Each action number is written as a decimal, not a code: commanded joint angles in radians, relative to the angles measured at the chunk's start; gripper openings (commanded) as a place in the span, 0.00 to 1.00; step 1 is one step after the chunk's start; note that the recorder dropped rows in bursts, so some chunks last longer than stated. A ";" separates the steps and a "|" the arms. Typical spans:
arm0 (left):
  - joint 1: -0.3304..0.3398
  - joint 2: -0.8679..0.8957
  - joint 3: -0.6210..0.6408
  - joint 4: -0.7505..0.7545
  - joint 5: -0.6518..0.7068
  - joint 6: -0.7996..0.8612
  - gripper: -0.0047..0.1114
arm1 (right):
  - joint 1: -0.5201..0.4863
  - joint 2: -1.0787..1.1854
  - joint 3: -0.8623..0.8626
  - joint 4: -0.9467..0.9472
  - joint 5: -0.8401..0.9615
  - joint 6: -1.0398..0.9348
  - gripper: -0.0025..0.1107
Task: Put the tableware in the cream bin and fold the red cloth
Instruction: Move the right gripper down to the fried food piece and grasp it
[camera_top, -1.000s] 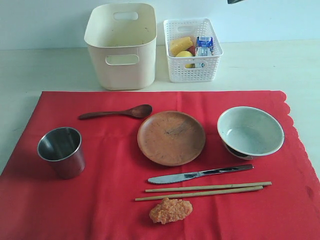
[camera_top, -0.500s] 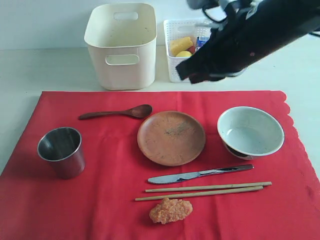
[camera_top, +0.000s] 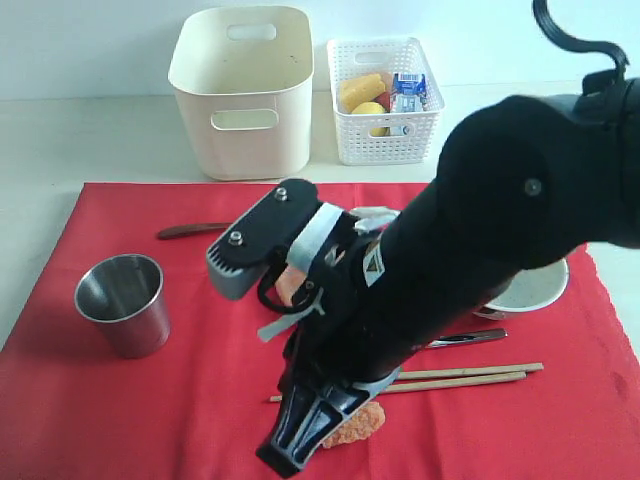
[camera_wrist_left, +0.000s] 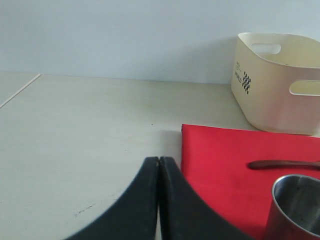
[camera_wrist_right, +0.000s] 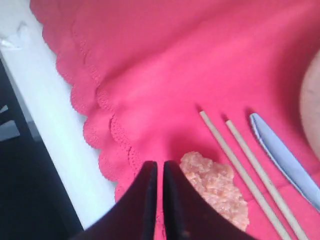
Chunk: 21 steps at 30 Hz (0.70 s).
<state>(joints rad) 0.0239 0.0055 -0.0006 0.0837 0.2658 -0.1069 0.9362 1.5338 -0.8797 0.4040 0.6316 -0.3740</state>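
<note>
The red cloth (camera_top: 150, 400) lies flat on the table. On it stand the steel cup (camera_top: 122, 300) and the pale bowl (camera_top: 535, 288), which is half hidden. The spoon's handle (camera_top: 188, 231), the knife's handle (camera_top: 468, 339) and the chopsticks (camera_top: 478, 376) show past my right arm, which hides the brown plate. My right gripper (camera_wrist_right: 156, 165) hangs shut and empty over the cloth's scalloped front edge (camera_wrist_right: 107, 130), beside an orange food piece (camera_wrist_right: 215, 186). The chopsticks (camera_wrist_right: 240, 155) and knife (camera_wrist_right: 285, 150) lie beyond it. My left gripper (camera_wrist_left: 159, 161) is shut over bare table, left of the cloth (camera_wrist_left: 225, 155), near the cup (camera_wrist_left: 295, 205). The cream bin (camera_top: 243, 90) stands behind.
A white lattice basket (camera_top: 385, 100) with food and a milk carton (camera_top: 408, 92) stands right of the cream bin. The orange food piece (camera_top: 355, 428) lies near the cloth's front edge. The table's front edge (camera_wrist_right: 45, 125) drops off close to my right gripper.
My right arm has swung in from the upper right and down across the middle of the cloth, now covering the plate and part of the spoon, knife and bowl. The tableware has not moved.
</note>
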 joint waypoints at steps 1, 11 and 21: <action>-0.006 -0.005 0.001 -0.005 -0.001 -0.001 0.06 | 0.047 0.014 0.016 -0.069 -0.022 0.044 0.20; -0.006 -0.005 0.001 -0.005 -0.001 -0.003 0.06 | 0.058 0.116 0.016 -0.189 0.013 0.089 0.48; -0.006 -0.005 0.001 -0.005 -0.001 -0.001 0.06 | 0.058 0.227 0.016 -0.274 0.007 0.114 0.53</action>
<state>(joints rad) 0.0239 0.0055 -0.0006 0.0837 0.2658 -0.1069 0.9906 1.7385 -0.8677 0.1629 0.6451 -0.2674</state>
